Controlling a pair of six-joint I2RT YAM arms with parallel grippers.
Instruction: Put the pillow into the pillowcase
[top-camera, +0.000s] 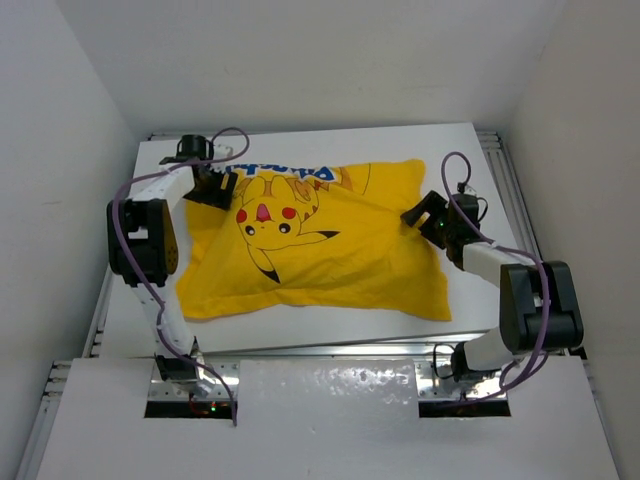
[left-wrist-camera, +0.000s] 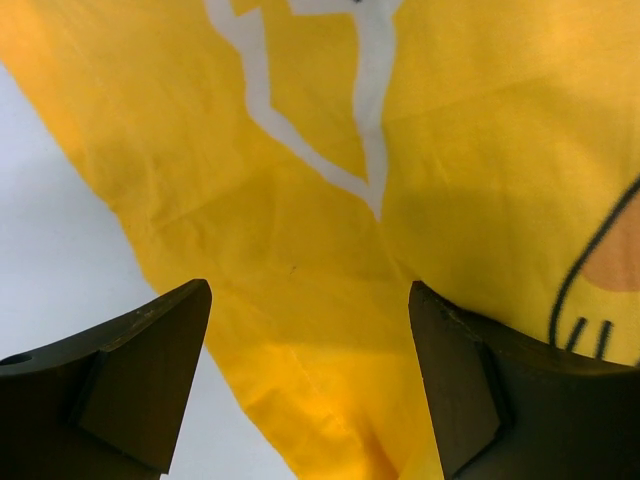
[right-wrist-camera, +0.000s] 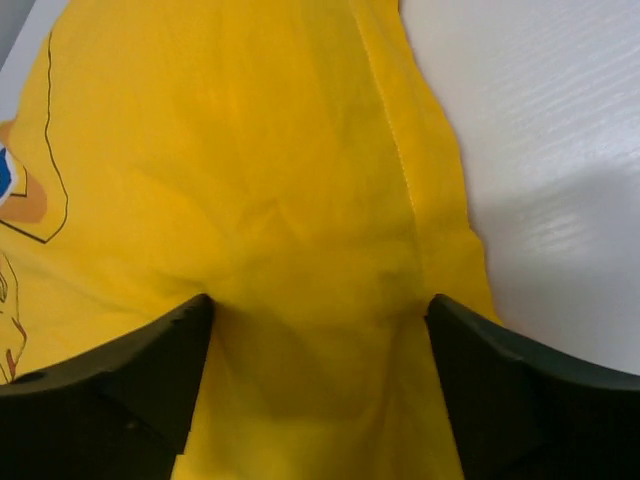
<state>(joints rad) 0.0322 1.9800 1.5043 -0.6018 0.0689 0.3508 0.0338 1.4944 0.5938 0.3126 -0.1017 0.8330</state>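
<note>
Saw the yellow cartoon-print pillowcase (top-camera: 315, 240) lying rumpled across the middle of the table (top-camera: 400, 145); could not tell whether the pillow was inside. Found the left fingers (left-wrist-camera: 130, 390) spread wide over its edge toward the table's far-left corner, gripping nothing. Found the right fingers (right-wrist-camera: 530, 400) equally wide, straddling bunched fabric toward the table's right side.

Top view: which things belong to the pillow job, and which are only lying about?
Job: pillowcase; left gripper and right gripper, both open at the pillowcase. No white pillow shows.
Not the job: only the table and the arms' purple cables.
</note>
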